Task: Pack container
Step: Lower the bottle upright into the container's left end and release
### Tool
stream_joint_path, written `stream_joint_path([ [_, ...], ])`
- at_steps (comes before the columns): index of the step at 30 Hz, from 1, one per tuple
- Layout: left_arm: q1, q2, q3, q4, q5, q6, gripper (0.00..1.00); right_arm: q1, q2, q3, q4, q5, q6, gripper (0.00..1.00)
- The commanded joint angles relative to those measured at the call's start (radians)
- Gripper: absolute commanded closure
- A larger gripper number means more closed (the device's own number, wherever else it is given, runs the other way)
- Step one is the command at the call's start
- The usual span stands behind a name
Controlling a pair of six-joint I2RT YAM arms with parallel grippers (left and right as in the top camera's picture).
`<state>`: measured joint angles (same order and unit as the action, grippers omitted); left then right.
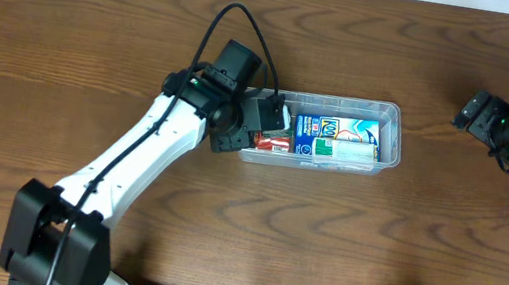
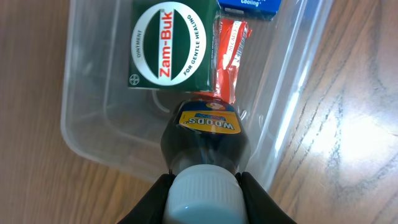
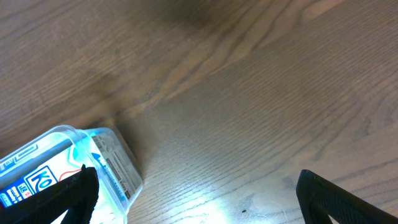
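The container (image 1: pixel 393 111) is sitting mid-surface (image 1: pixel 71 14), with a blue carton (image 1: pixel 337 133) inside. The left claw (image 1: pixel 263 119) is hovering over its left end, and the overhead view is hiding what it carries. The left wrist view is showing it: the fingers (image 2: pixel 155 199) are pinching the white cap (image 2: pixel 202 199) of a dark bottle (image 2: pixel 205 134), whose far end is pointing into the container near a green box (image 2: pixel 171 46) and a red packet (image 2: pixel 229 56). The right claw (image 1: pixel 473 115) is hanging well apart from the container. Its wrist view is showing the jaws spread wide with nothing between them.

The claw (image 2: pixel 204 186) grips a dark bottle (image 2: pixel 205 138) by its white cap (image 2: pixel 203 199) over the clear container (image 2: pixel 93 118), beside a green Zam-Buk box (image 2: pixel 171 45).
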<state>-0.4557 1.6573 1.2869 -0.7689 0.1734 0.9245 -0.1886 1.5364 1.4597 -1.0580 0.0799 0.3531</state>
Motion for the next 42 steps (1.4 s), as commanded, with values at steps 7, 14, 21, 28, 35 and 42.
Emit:
stream_joint_path([
  [7,-0.002,0.061,0.026,0.052,-0.002,0.022,0.93,-0.007,-0.005,0.012,-0.001,0.006,0.01,0.01],
  [14,-0.002,0.063,0.026,0.076,-0.002,0.022,0.76,-0.007,-0.005,0.012,-0.002,0.006,0.01,0.01],
  [21,-0.002,0.063,0.026,0.076,-0.002,0.022,0.6,-0.007,-0.005,0.012,-0.002,0.006,0.01,0.01],
  [28,-0.002,0.063,0.026,0.076,-0.001,0.022,0.54,-0.007,-0.005,0.012,-0.002,0.006,0.01,0.01],
  [35,-0.002,0.061,0.026,0.083,-0.002,0.022,0.23,-0.008,-0.005,0.012,-0.002,0.006,0.01,0.01],
  [42,-0.002,0.008,0.027,0.106,-0.001,0.021,0.02,-0.007,-0.005,0.012,-0.002,0.006,0.01,0.01],
])
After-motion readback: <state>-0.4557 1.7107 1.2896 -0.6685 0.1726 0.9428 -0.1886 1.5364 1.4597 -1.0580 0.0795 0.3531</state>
